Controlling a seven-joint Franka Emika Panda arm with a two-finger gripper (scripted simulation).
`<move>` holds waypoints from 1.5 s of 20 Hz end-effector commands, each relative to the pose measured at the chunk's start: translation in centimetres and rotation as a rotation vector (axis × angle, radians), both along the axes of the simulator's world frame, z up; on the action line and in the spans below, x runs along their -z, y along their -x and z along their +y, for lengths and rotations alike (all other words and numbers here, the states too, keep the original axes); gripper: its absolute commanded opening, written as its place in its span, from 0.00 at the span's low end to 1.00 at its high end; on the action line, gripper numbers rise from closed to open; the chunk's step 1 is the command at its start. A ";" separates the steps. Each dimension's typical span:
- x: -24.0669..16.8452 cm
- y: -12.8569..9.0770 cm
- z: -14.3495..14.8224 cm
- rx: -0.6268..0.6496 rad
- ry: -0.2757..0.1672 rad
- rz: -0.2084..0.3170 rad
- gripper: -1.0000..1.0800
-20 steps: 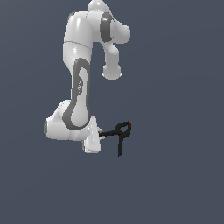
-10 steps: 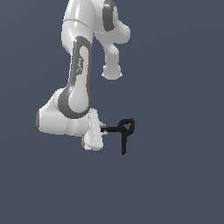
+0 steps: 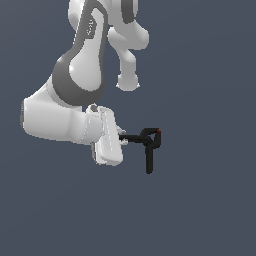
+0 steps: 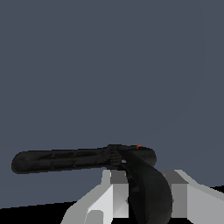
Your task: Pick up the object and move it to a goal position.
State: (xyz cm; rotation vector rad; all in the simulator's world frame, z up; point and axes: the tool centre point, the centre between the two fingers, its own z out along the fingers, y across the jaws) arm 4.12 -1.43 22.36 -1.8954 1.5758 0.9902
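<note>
The object is a small black spring clamp (image 3: 148,144) with a tiny red tip, and it hangs in the air off the white arm's hand. One slim handle runs level into my gripper (image 3: 123,139); the other points straight down. In the wrist view the clamp (image 4: 65,159) lies across the picture, with its second handle running back between my pale fingers (image 4: 113,192). My gripper (image 4: 146,186) is shut on that handle. The contact itself is hidden behind the thick handle.
Only the white arm's own links (image 3: 80,75) and a plain dark grey-blue background show around the clamp. No table, container or marker is in view.
The arm has swung closer to the exterior camera and looks larger. The held clamp has drifted slightly towards the exterior view's right and a little upward, still gripped.
</note>
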 end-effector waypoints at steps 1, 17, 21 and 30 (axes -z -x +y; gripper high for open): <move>-2.9 -0.6 0.6 -0.001 0.000 -0.002 0.00; -14.9 -3.4 3.0 0.001 -0.002 -0.003 0.00; -16.0 -3.8 3.1 0.002 -0.003 -0.003 0.00; -16.7 -4.1 3.3 0.003 -0.003 -0.003 0.00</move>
